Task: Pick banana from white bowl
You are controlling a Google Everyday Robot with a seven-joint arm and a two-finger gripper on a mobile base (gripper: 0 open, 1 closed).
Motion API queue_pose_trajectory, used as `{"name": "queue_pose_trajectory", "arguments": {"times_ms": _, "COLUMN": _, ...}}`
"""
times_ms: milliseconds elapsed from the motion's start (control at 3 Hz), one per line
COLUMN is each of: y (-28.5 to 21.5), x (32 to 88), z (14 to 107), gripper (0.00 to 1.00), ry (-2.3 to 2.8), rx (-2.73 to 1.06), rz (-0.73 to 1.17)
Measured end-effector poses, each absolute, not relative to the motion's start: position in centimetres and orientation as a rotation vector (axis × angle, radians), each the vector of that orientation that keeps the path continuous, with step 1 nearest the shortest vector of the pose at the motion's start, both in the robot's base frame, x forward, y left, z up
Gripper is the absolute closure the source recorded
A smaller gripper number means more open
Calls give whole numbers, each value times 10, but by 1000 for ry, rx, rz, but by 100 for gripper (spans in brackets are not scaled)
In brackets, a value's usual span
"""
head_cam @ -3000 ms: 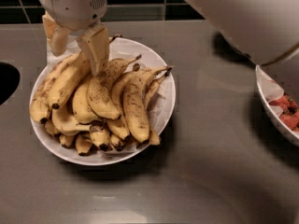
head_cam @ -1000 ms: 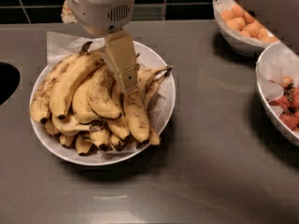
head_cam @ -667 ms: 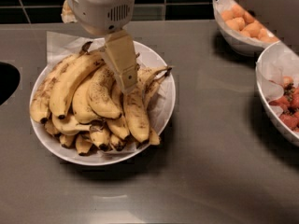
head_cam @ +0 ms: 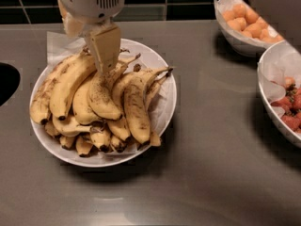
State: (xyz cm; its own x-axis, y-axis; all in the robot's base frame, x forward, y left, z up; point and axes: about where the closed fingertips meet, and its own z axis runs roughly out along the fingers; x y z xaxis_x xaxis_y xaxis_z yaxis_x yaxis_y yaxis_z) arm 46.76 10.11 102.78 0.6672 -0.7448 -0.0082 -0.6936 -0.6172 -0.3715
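Observation:
The white bowl [head_cam: 164, 112] is wide and shallow, lined with crumpled white paper, and stands at the left middle of the grey counter with several bananas piled in it. The banana [head_cam: 70, 84], plump and mostly clean yellow with a black tip, lies on the left of the pile; its stem end is hidden under the gripper. My gripper [head_cam: 106, 51] reaches down from the top over the upper middle of the pile, hovering above the bananas there. A speckled banana [head_cam: 101, 98] lies right below it, and a brown-streaked one [head_cam: 136, 102] lies to the right.
A smaller white bowl with orange pieces [head_cam: 240, 22] stands at the back right. Another white bowl with red pieces [head_cam: 282, 95] is at the right edge. A dark round opening [head_cam: 7, 81] cuts into the counter at the left edge. A dark tiled wall runs along the back.
My gripper has moved left and slightly back over the pile, from the right-middle bananas to the upper middle. The bananas lie about as before.

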Motion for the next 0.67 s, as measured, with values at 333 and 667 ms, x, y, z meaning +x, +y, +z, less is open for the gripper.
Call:
{"name": "queue_pose_trajectory", "arguments": {"times_ms": 333, "y": 108, "x": 468, "z": 1026, "gripper": 38, "ry": 1124, "rx": -2545, "rz": -201}}
{"name": "queue_pose_trajectory", "arguments": {"times_ms": 667, "y": 120, "x": 469, "z": 1007, "gripper": 39, "ry": 1102, "rx": -2576, "rz": -132}}
